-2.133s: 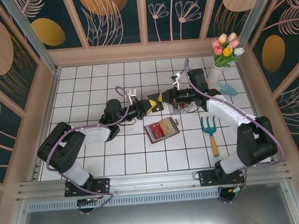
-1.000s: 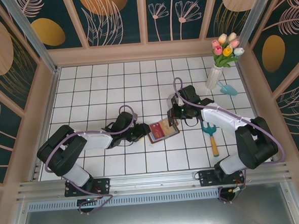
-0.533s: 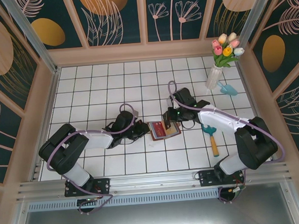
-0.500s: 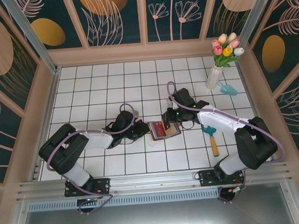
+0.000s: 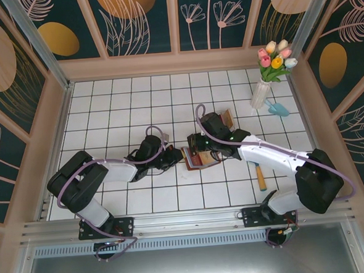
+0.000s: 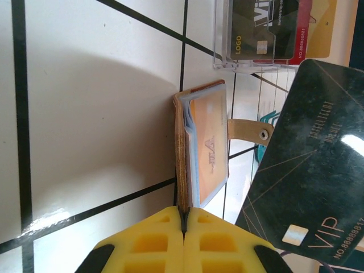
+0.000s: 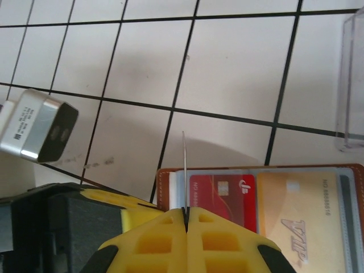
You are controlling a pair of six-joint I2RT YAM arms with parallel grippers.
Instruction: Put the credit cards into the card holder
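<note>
The brown card holder (image 5: 202,158) lies open on the white tiles, with a red card (image 7: 223,192) and an orange card (image 7: 301,211) in its sleeves. My left gripper (image 5: 176,159) is shut on the holder's brown left edge (image 6: 181,170), its yellow fingertips (image 6: 165,239) pressed together there. My right gripper (image 5: 194,148) is shut on a black VIP credit card (image 6: 307,165). In the right wrist view that card (image 7: 185,170) shows edge-on, upright just above the holder's left end. More credit cards (image 6: 267,28) stand in a clear tray.
The clear plastic tray (image 5: 226,117) sits behind the holder. A garden fork (image 5: 259,176) lies to the right, partly under my right arm. A vase of tulips (image 5: 262,88) and a blue trowel (image 5: 279,109) stand at the back right. Wooden walls ring the floor.
My left gripper has shut on the holder's left edge. My right arm has come down and carried the black card from beside the tray to above the holder's left end.
</note>
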